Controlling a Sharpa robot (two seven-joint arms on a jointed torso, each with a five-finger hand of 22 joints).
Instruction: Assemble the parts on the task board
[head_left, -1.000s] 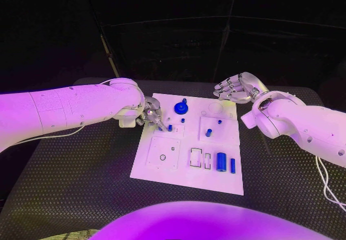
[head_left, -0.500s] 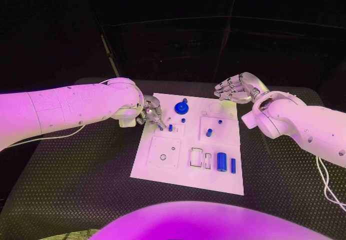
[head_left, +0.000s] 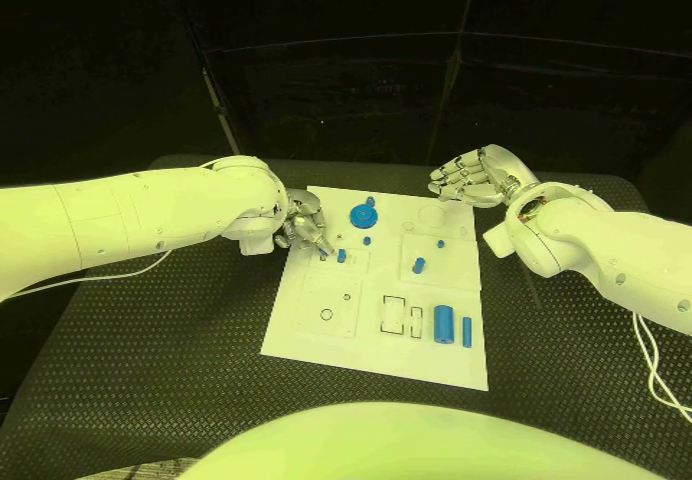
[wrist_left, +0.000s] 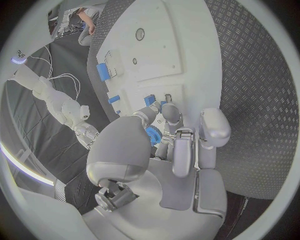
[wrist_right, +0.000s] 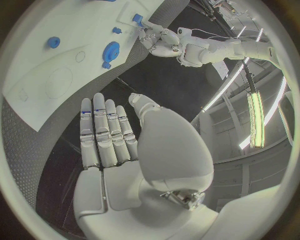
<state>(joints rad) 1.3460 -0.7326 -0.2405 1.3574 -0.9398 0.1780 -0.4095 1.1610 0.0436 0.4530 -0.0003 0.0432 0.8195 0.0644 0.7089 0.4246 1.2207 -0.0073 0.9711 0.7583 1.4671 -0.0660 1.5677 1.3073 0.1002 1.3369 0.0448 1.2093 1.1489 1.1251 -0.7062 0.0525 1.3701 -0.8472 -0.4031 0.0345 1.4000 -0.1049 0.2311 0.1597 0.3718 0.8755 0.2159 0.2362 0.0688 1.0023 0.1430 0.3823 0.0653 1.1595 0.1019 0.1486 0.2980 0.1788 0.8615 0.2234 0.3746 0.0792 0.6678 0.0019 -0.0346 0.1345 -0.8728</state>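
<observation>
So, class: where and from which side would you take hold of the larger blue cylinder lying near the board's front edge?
Judging by its pose, grip the blue cylinder across its round middle, coming straight down from above: it lies flat on the white board, long sides exposed, a thinner blue pin close alongside.

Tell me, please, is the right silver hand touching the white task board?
Apart. In the right wrist view the right hand hangs with fingers extended over dark table, a plain gap from the white task board; the head view agrees.
</observation>
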